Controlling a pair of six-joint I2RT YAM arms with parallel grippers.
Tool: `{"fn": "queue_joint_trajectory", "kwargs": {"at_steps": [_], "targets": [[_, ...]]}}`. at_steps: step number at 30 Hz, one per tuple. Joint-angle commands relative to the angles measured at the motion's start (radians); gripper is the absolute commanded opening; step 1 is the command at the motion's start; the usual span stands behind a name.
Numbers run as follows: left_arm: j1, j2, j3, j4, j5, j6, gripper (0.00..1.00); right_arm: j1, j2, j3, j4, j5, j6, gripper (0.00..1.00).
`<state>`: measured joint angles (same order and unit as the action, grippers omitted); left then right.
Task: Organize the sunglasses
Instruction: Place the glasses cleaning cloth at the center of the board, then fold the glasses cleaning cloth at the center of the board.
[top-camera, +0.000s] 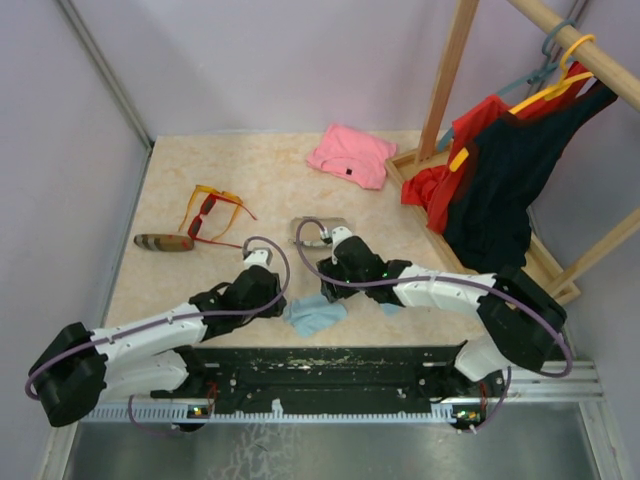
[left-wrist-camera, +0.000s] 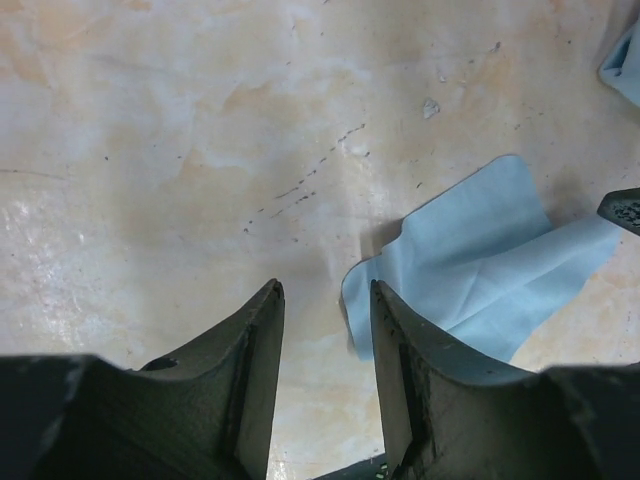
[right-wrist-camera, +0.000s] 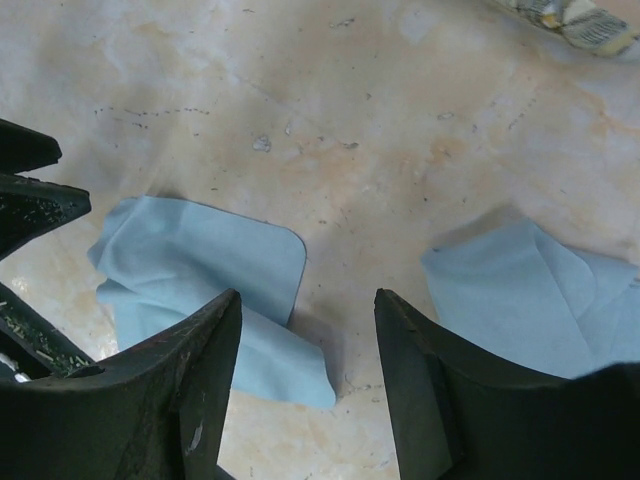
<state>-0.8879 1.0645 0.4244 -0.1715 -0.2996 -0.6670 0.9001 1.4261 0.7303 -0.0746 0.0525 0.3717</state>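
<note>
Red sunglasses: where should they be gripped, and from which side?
Probably grip the red sunglasses by the frame at the bridge, straight down from above, using the left gripper. They lie flat with thin arms unfolded rightward, and the orange pair crowds their far end.

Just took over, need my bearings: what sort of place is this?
Probably a staged robot test cell, not a home: plain lilac walls box in a marble-patterned table, a wooden clothes rack stands at its right, a metal mounting rail lines the near edge.
</note>
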Motion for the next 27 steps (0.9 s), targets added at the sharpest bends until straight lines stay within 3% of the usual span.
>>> {"fn": "queue_joint_trajectory", "kwargs": {"at_steps": [1,16,27], "targets": [[0.010,-0.027,-0.020,-0.002,-0.009,-0.030,0.45,-0.006,0.079,0.100,-0.007,-0.078,-0.067,0.56],[0.013,-0.252,-0.084,-0.120,-0.132,-0.147,0.43,0.087,0.287,0.280,-0.182,0.027,-0.202,0.55],[0.013,-0.291,-0.084,-0.136,-0.151,-0.145,0.43,0.133,0.394,0.381,-0.312,0.057,-0.245,0.52]]}}
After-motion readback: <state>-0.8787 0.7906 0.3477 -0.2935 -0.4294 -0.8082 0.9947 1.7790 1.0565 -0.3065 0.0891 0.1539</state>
